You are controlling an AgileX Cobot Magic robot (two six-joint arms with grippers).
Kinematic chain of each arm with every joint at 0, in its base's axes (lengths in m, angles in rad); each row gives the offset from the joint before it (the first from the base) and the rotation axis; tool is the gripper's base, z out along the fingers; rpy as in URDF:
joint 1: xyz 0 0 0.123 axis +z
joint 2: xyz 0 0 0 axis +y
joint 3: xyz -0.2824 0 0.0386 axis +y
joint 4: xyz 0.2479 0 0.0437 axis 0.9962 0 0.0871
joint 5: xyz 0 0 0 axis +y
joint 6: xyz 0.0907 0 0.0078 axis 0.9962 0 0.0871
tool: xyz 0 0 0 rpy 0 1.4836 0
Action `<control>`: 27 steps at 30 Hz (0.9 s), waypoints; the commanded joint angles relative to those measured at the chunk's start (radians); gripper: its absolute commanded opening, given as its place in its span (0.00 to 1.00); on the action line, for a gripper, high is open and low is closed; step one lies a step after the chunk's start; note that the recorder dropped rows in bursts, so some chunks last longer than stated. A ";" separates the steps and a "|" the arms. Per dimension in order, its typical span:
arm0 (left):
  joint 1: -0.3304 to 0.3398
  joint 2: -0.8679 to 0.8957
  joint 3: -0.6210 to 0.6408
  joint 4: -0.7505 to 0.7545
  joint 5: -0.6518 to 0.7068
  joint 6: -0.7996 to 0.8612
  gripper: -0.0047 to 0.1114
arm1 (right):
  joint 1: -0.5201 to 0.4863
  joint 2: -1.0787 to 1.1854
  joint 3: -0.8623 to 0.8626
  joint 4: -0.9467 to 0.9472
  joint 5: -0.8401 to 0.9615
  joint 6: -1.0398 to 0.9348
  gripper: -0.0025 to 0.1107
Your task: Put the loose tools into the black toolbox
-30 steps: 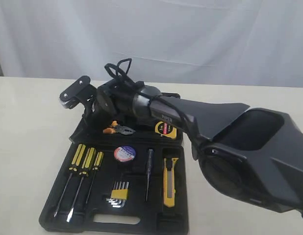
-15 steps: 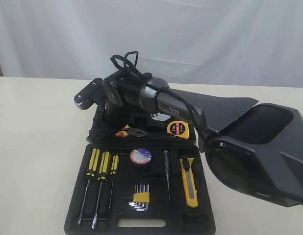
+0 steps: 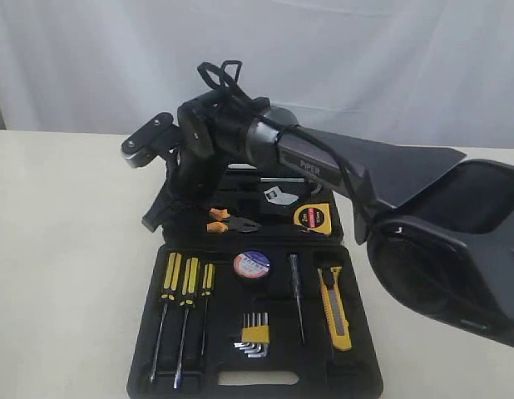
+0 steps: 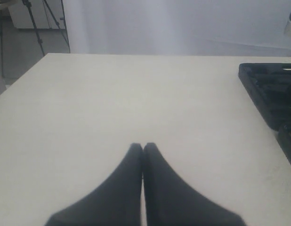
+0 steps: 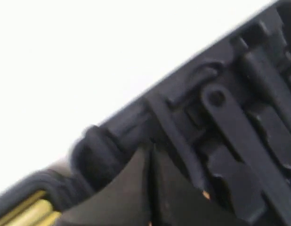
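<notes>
Toolbox point(image 3: 149, 366) lies open and flat on the table point(image 3: 57, 249), both halves facing up. All four loose tools are inside it.

Handle half, end to end:
- three screwdrivers point(image 3: 186, 287) side by side
- tape roll point(image 3: 251, 265) in a round recess
- slim black probe point(image 3: 296, 287)
- knife point(image 3: 334, 297) at the opposite end from the screwdrivers
- hex keys point(image 3: 253, 335) between the tape roll and the toolbox's handle slot

Other half:
- pliers point(image 3: 228, 223) just across the hinge from the screwdrivers and tape roll, orange grips toward the screwdriver end
- tape measure point(image 3: 313, 217) just across the hinge from the knife
- small white tag point(image 3: 274, 195) between pliers and tape measure, further from the hinge

Right gripper point(image 3: 151, 221): the arm reaches over the non-handle half. The fingers point down at that half's side rim on the screwdriver end, near the hinge. Fingers are pressed together with nothing visible between them. The wrist view is blurred, so I can't tell whether they touch the rim.

Left gripper point(image 4: 143, 147): fingers pressed together and holding nothing. It is over bare table, off to one side of the toolbox and clear of it. Only an edge of the toolbox shows in its wrist view.
</notes>
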 commanded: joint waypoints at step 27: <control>-0.005 -0.001 0.003 -0.010 -0.010 -0.002 0.04 | 0.042 0.036 0.003 0.002 -0.027 -0.019 0.02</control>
